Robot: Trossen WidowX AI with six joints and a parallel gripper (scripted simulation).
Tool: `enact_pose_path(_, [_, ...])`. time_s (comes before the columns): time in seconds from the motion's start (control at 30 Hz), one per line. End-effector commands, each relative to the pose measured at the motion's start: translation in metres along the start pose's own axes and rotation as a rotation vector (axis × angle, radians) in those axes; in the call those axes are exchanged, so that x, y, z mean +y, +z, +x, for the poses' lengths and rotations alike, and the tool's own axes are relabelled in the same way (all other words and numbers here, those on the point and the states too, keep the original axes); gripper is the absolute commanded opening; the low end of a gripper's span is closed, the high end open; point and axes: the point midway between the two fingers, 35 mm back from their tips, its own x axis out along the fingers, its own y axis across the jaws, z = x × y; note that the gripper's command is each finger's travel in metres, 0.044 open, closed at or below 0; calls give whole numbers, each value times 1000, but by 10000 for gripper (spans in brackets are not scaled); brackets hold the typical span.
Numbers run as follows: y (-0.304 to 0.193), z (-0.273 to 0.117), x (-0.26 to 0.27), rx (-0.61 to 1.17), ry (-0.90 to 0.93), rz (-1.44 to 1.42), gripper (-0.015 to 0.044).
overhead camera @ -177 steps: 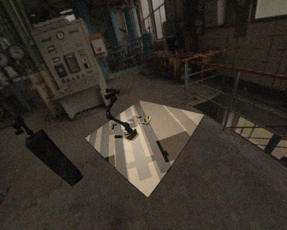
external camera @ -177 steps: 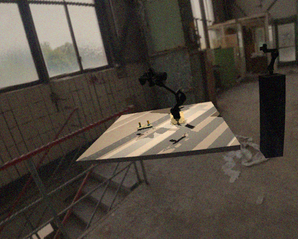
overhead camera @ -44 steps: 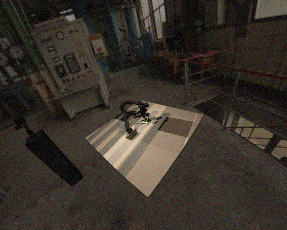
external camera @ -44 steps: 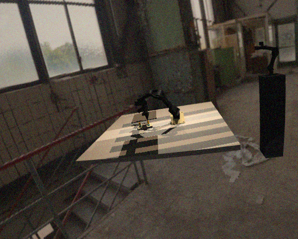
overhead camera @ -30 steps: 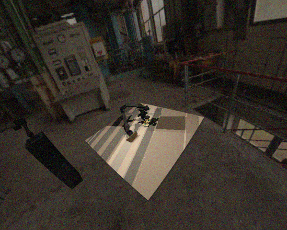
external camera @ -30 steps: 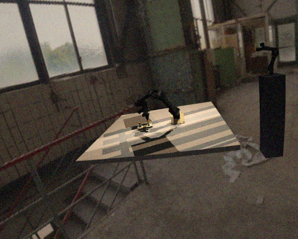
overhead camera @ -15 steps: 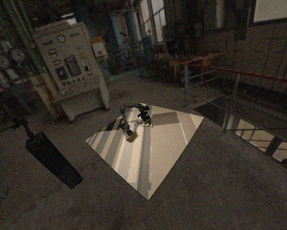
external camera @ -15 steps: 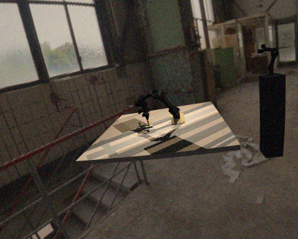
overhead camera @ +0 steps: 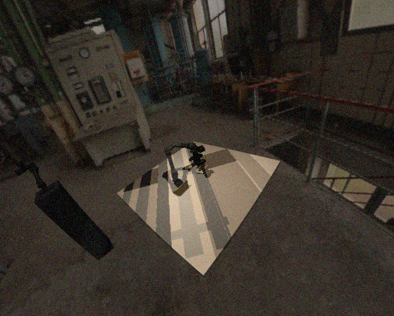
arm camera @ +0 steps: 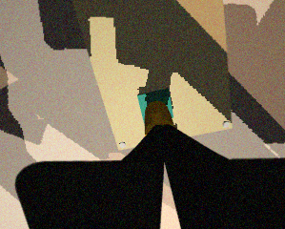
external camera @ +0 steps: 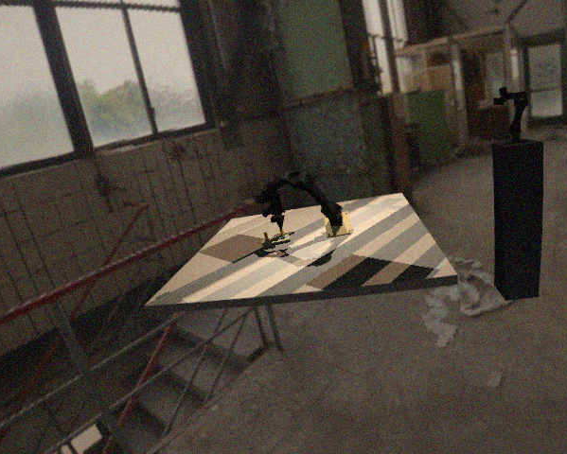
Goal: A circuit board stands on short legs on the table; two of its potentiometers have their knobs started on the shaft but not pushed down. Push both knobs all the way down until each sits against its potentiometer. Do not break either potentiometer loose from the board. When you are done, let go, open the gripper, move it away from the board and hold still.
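The circuit board (arm camera: 128, 97) (overhead camera: 199, 170) is a pale yellow plate, partly in deep shadow. In the wrist view a teal potentiometer (arm camera: 141, 104) sits near its lower edge, with a dark amber knob (arm camera: 157, 114) (external camera: 282, 235) over it. My gripper (arm camera: 162, 132) (external camera: 280, 229) is shut with nothing between its fingers. Its tips point down at this knob and overlap its near end in the wrist view; contact cannot be told. The other knob (external camera: 266, 237) stands upright at the board's other end in the exterior view and is not visible in the wrist view. Both knobs' seating is too small to judge.
The arm's yellow base plate (external camera: 345, 227) (overhead camera: 181, 189) stands on the striped table (overhead camera: 203, 265) (external camera: 175, 293). Dark shadows cross the board. A second, small arm stands on a black pedestal (overhead camera: 71, 217) (external camera: 517, 219) away from the table.
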Motion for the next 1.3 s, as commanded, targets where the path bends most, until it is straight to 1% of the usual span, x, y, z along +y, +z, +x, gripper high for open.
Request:
enact_pose_path(0.0, [-1, 3, 1, 6, 5, 7, 0])
enact_pose_path(1.27, [-2, 6, 1, 6, 5, 7, 0])
